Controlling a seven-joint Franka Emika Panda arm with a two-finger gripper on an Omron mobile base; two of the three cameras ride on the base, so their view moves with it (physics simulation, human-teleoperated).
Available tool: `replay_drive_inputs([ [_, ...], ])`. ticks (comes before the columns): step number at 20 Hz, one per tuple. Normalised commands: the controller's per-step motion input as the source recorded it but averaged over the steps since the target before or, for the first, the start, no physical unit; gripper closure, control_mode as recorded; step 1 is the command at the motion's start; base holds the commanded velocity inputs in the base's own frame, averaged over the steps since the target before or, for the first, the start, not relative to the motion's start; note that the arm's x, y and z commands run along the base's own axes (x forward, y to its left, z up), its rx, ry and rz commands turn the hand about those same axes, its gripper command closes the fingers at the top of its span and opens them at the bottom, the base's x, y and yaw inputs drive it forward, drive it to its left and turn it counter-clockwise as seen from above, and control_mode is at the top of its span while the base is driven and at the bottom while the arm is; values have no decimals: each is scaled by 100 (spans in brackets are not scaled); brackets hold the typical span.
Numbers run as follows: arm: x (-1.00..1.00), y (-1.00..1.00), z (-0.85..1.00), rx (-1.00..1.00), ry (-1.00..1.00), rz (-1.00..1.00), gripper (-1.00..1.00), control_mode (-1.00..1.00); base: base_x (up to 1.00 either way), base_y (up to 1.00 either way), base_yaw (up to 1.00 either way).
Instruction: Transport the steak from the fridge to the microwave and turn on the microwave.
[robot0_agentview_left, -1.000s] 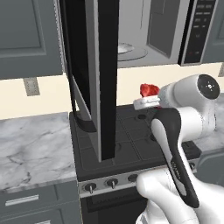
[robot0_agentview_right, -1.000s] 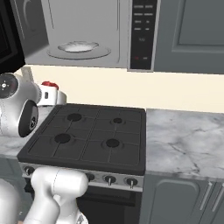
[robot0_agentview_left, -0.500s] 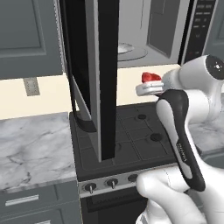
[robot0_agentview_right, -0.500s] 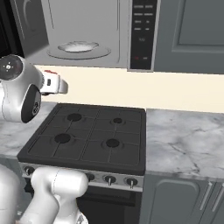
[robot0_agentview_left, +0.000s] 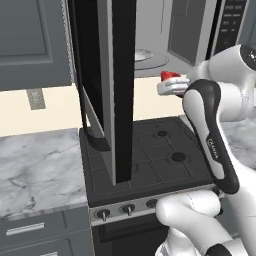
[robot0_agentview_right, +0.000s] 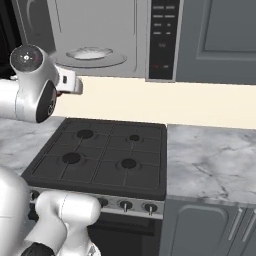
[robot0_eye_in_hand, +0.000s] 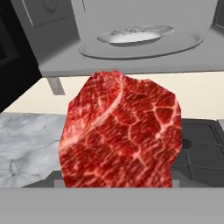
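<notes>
Grey kitchen: grey cabinets, a cream wall strip, and a marble tabletop (robot0_agentview_right: 210, 160) running on both sides of a black stove (robot0_agentview_right: 100, 157) with four burners and a row of knobs along its front edge.

The microwave (robot0_agentview_right: 107, 37) hangs directly above the stove. In the right base view its cavity sits at 12 o'clock from the burners, with the black button panel (robot0_agentview_right: 162, 37) at 3 o'clock of the cavity. Its door (robot0_agentview_left: 115, 90) stands swung open; in the left base view I see it edge-on as a tall dark slab at centre frame, blocking part of the cavity. Inside, the round turntable (robot0_eye_in_hand: 140, 37) carries a shallow white plate.

The gripper (robot0_agentview_left: 172, 85) is up in the air above the stove, just below and in front of the microwave opening. It is clamped on the steak (robot0_eye_in_hand: 122, 135); I take the grip from the meat sitting fixed at the fingertips in the hand view. In the hand view the turntable lies at 12 o'clock from the steak, apart from it. In the left base view the red meat pokes out at 11 o'clock of the gripper.
</notes>
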Motion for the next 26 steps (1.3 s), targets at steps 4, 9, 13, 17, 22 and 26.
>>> replay_drive_inputs([
  [4,49,1,15,0,0,0,100,-100,0,0,0],
  [9,55,2,15,0,0,0,100,-100,0,0,0],
  [13,50,6,17,-2,0,0,100,-100,0,0,0],
  [17,46,12,22,-5,0,0,100,-100,0,0,0],
  [22,51,6,19,-5,0,2,100,-100,0,0,0],
  [26,55,6,14,-8,0,3,100,-100,0,0,0],
])
